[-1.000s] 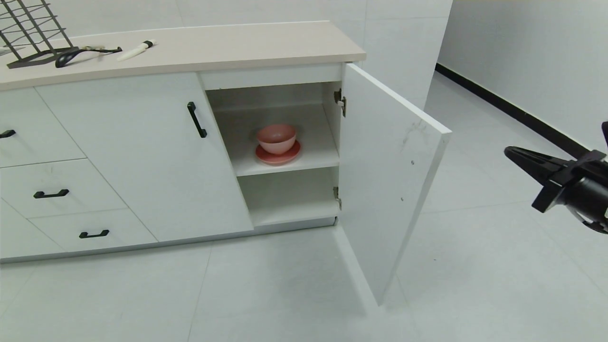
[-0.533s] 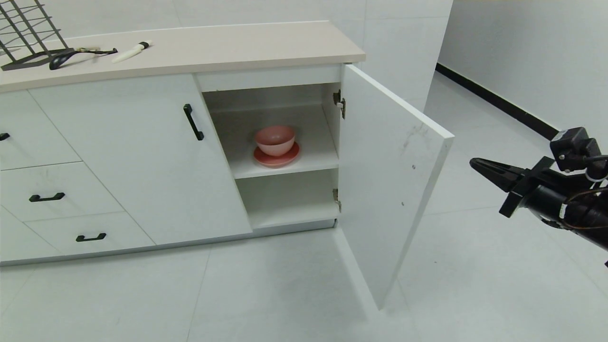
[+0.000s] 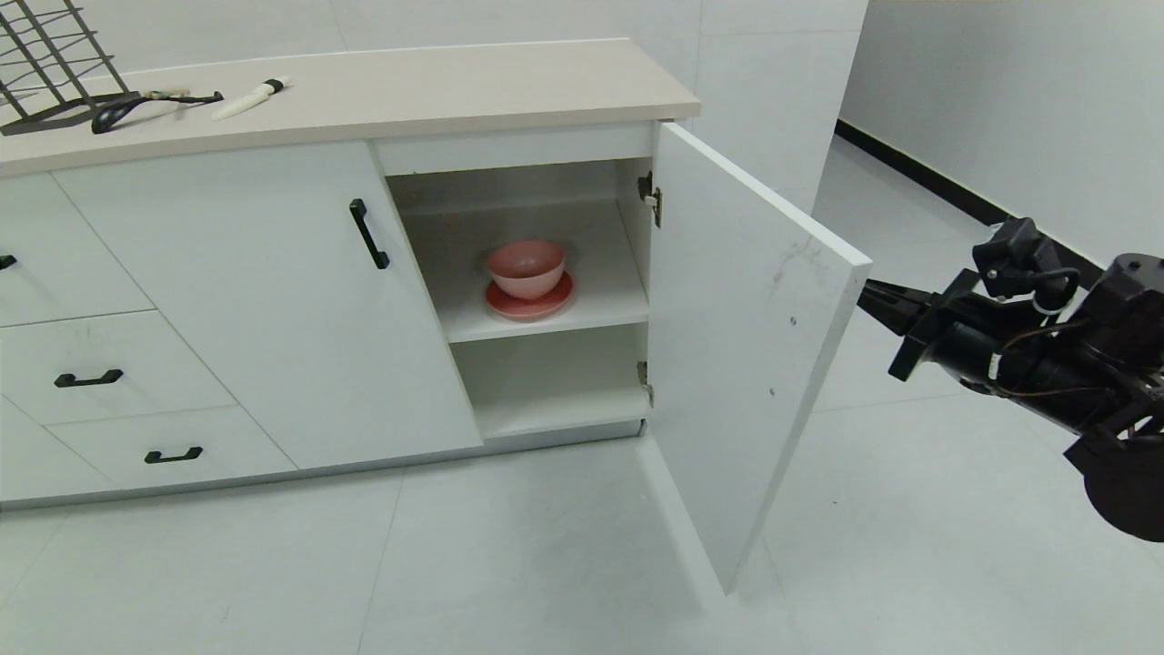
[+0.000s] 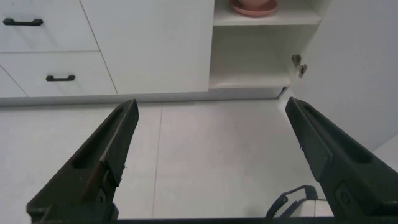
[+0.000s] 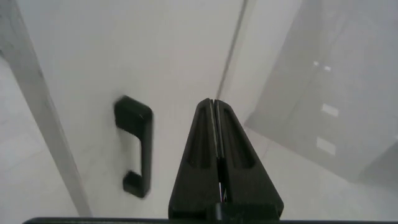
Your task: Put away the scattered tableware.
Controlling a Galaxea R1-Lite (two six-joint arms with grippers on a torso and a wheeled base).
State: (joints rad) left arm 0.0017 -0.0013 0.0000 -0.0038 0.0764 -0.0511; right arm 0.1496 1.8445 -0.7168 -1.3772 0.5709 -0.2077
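A pink bowl (image 3: 527, 266) sits on a red plate (image 3: 531, 302) on the upper shelf of the open cabinet; the plate (image 4: 254, 7) also shows in the left wrist view. The cabinet door (image 3: 746, 346) stands swung out to the right. My right gripper (image 3: 875, 298) is shut with nothing in it, its tip right behind the door's free edge. In the right wrist view the right gripper (image 5: 216, 109) points at the door's outer face beside its black handle (image 5: 135, 146). My left gripper (image 4: 211, 104) hangs open above the floor in front of the cabinet.
On the countertop (image 3: 455, 86) at the far left lie a white-handled knife (image 3: 245, 98), a black utensil (image 3: 136, 105) and a wire rack (image 3: 45, 64). Drawers with black handles (image 3: 88, 377) fill the cabinet's left side. The lower shelf (image 3: 555, 400) holds nothing. Tiled floor spreads in front.
My right arm has swung left, from the view's right edge up to the open door's free edge. The camera shifted slightly early on. Bowl and plate stay put.
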